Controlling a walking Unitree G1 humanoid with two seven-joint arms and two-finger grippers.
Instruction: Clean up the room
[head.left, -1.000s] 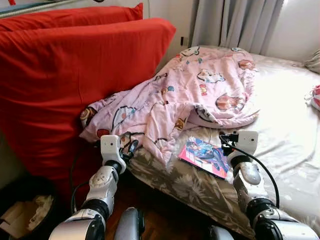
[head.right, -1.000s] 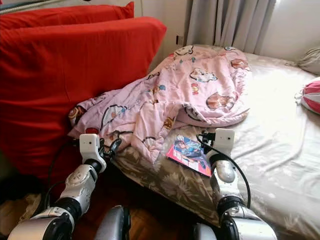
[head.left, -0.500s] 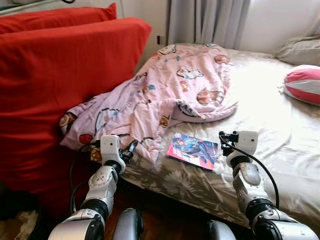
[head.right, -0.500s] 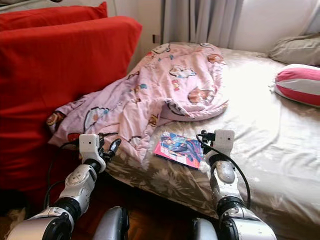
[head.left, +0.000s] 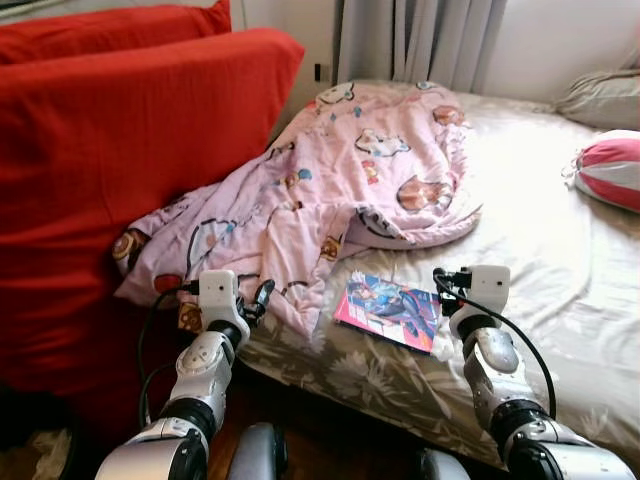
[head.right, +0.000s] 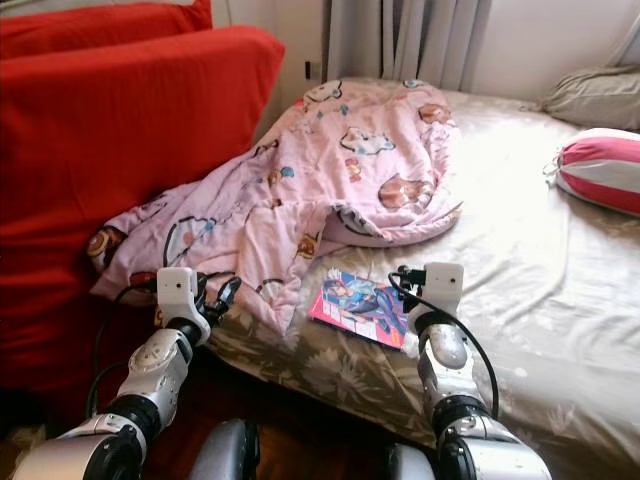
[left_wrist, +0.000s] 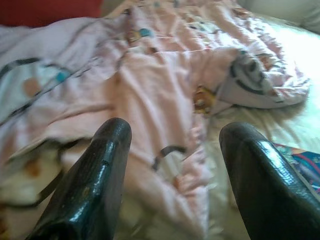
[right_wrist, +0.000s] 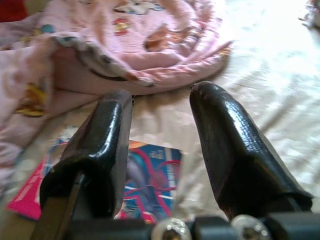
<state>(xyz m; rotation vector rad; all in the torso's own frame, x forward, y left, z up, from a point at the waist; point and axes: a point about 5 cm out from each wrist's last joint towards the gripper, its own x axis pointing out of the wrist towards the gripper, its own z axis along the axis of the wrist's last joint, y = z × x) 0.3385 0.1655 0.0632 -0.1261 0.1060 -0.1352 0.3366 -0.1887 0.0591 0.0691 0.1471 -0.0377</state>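
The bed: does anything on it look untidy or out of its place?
Yes. The pink blanket lies crumpled, one end hanging off the bed against the red cushion. A colourful book lies loose near the bed's edge, partly beside the blanket.

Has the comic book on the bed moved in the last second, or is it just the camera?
No. The comic book lies in the same spot beside the hanging fold of the pink blanket near the bed's edge; the whole scene shifted together, so the camera moved.
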